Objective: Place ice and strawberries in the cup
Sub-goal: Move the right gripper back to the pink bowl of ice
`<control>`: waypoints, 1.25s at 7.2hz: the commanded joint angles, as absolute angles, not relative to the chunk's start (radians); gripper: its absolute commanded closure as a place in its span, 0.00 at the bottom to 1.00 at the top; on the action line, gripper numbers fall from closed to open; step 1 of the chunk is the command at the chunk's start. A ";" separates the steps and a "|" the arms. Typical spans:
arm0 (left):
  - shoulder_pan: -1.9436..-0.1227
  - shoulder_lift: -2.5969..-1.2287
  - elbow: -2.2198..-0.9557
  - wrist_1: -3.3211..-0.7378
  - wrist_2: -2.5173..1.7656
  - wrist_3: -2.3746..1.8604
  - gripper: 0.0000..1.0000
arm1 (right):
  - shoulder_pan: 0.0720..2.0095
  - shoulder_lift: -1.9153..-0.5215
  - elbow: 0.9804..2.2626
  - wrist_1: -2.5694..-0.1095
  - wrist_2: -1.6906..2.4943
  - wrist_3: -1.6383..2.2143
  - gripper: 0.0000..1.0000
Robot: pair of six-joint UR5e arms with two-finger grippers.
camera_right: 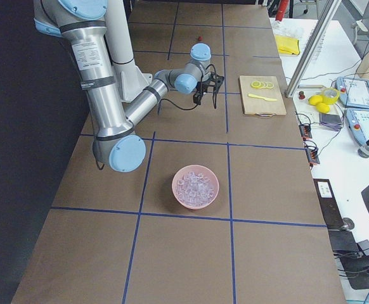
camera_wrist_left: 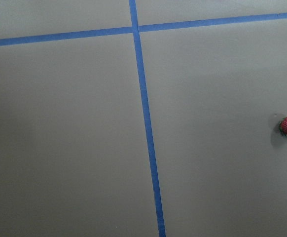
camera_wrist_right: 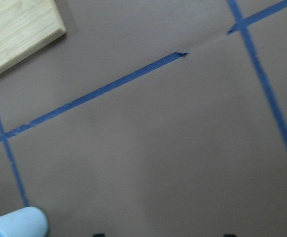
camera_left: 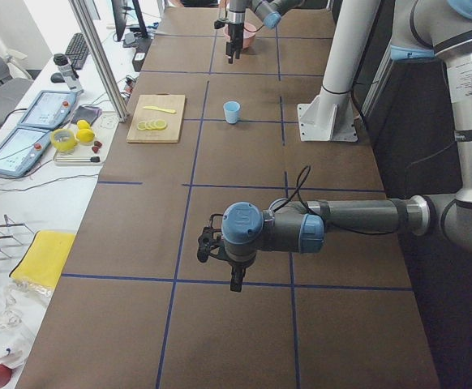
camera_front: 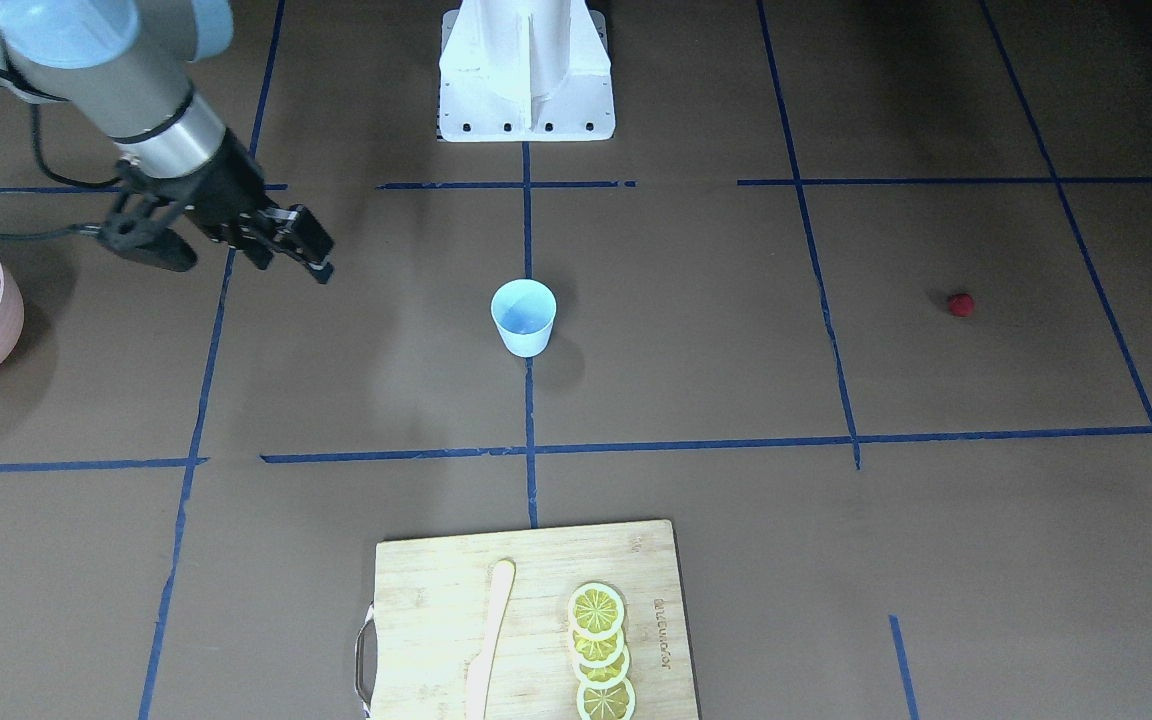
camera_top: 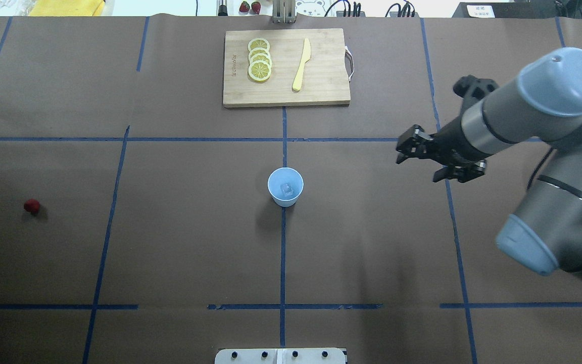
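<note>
ice cube (camera_top: 287, 189), glassy, in tapered blue cup (camera_top: 285, 202); right tool (camera_top: 400, 153) wide, empty; left tool (camera_left: 234, 282): gap indiscernible

Matt brown paper table cover (camera_top: 372, 242); pale wood board (camera_top: 327, 87); cup (camera_top: 285, 201) probably smooth plastic.

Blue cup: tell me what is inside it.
The cup holds one ice cube; the strawberry lies outside. In the front-facing view its wall hides the bottom.

cup (camera_top: 285, 200) standing apart mid-table, open tabletop (camera_top: 195, 237) on every side, cutting board (camera_top: 326, 76) well beyond, strawberry (camera_top: 32, 206) alone far left
</note>
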State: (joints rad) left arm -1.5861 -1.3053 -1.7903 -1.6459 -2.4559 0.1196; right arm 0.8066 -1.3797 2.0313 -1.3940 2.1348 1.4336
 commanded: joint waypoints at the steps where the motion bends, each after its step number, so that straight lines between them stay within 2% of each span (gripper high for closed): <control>1: -1.586 -1.296 -1.790 -1.647 -2.456 0.121 0.00 | 0.911 -1.654 2.103 -1.385 2.149 1.147 0.16; 4: -1.586 -1.295 -1.787 -1.646 -2.456 0.121 0.00 | 1.050 -1.811 2.059 -1.387 2.194 0.863 0.17; 6: -1.586 -1.295 -1.787 -1.646 -2.457 0.121 0.00 | 1.123 -1.813 1.956 -1.387 2.194 0.685 0.17; 9: -1.586 -1.295 -1.787 -1.646 -2.457 0.121 0.00 | 1.126 -1.792 1.915 -1.387 2.189 0.661 0.16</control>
